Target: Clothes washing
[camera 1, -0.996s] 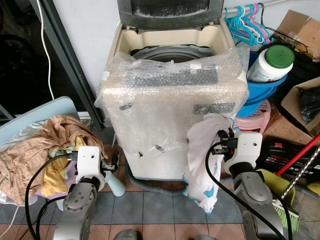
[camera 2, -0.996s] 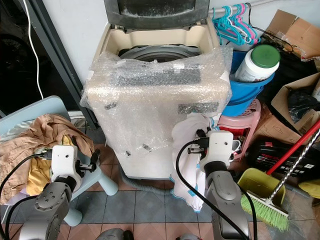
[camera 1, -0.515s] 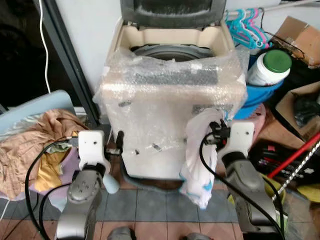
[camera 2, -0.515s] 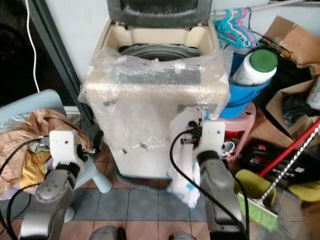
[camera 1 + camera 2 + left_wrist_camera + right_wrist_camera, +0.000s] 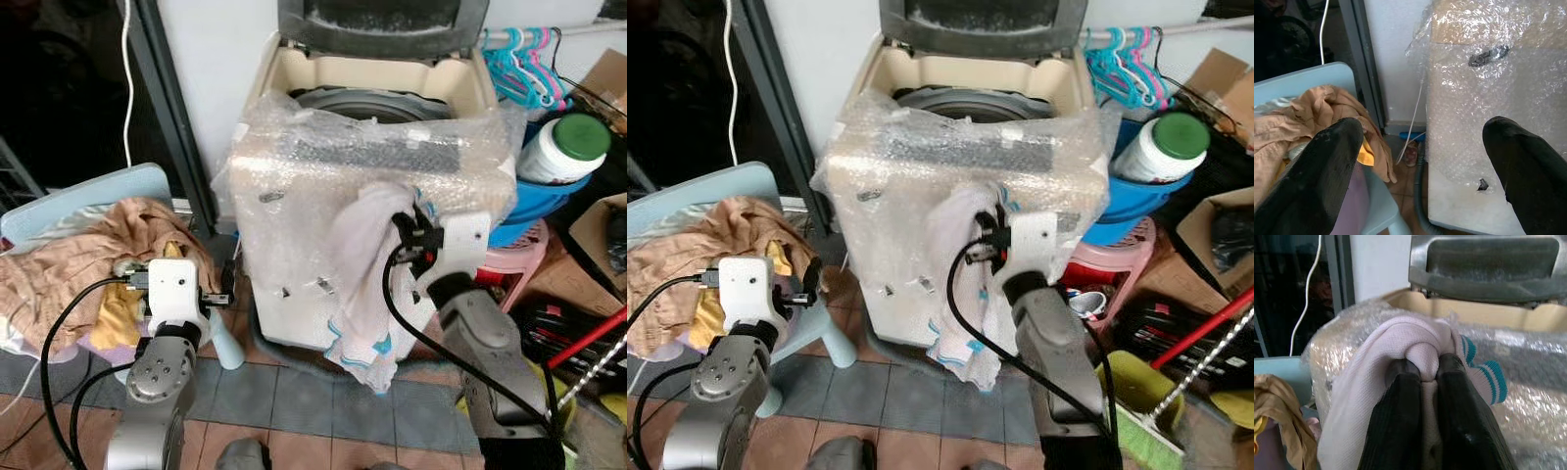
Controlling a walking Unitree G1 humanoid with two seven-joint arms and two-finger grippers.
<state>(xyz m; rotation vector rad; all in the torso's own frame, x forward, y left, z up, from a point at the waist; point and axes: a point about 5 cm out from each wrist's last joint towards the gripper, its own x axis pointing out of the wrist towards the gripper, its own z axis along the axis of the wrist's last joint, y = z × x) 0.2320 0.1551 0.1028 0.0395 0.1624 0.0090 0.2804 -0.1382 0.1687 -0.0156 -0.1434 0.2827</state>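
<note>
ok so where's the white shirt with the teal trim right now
The white shirt is pinched in the right tool, hanging against the front of the bubble-wrapped washing machine, below its open tub, right of the chair's clothes pile.

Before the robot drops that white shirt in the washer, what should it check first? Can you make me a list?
1. Is the shirt held tight? The right gripper is pinched shut on the white garment: ok.
2. Is the washer lid up? Yes, the drum is open: ok.
3. Is the shirt above the rim? No, it hangs against the bubble-wrapped front: not ok.
4. Is the drum empty? Inside is hidden: cannot tell.
5. Is the left gripper out of the way? It is open, low beside the clothes pile: ok.
</note>
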